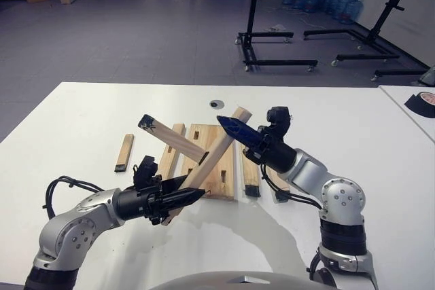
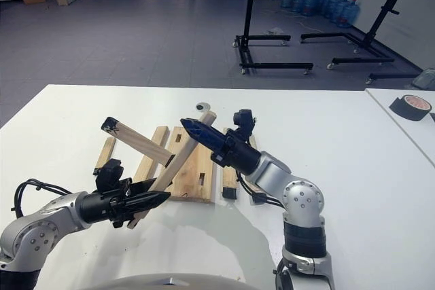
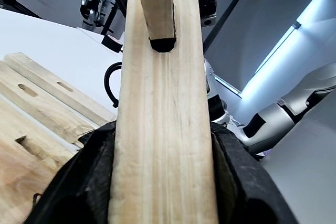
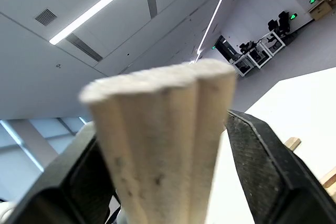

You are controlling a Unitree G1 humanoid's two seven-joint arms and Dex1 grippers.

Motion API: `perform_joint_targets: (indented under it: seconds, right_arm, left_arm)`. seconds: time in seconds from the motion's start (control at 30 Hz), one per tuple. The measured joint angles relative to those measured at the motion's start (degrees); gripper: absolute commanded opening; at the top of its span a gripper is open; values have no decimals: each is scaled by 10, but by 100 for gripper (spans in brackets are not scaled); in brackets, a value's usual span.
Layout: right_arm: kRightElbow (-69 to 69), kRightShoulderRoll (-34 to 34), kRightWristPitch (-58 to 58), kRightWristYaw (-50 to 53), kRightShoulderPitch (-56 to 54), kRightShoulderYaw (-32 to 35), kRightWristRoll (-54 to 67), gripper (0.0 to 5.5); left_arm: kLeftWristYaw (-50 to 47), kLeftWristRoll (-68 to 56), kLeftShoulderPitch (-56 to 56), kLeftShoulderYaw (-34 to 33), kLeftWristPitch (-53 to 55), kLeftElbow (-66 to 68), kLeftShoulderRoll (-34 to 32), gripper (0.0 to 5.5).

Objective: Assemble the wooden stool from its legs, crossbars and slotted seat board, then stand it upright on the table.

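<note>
A long wooden leg slants up over the table, its lower part clamped in my left gripper, which is shut on it. A crossbar with a black end sticks out of the leg's slot to the left; the joint also appears close up, crossbar entering leg. My right gripper is shut on the leg's upper part, and the wood sits between its fingers. The slotted seat board lies flat on the table under the leg.
Loose wooden pieces lie flat around the seat board: a short bar to its left, a strip beside it, and black-tipped pieces on its right. A tape roll lies at the table's far right. A cable hole is behind the parts.
</note>
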State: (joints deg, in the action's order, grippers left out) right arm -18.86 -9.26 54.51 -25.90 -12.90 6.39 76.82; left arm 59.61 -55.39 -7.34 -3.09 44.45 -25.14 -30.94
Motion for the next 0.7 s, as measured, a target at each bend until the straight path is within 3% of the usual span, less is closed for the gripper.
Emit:
perform_joint_targets:
  seconds: [0.2,0.4,0.67,0.7]
  right_arm:
    - [4,-55,39,-22,0,-4,38,320]
    - [6,-77,54,-24,-13,-9,67,214]
    - [-11,-93,53,-36,-5,-12,76,212]
    - [-14,-98,52,-39,-3,-12,74,212]
  left_arm:
    - [9,0,1,0,-11,0,1,204]
    - [11,9,0,12,-31,0,5,204]
    - [32,5,0,15,-35,0,-13,204]
    - [27,6,1,18,-35,1,-13,240]
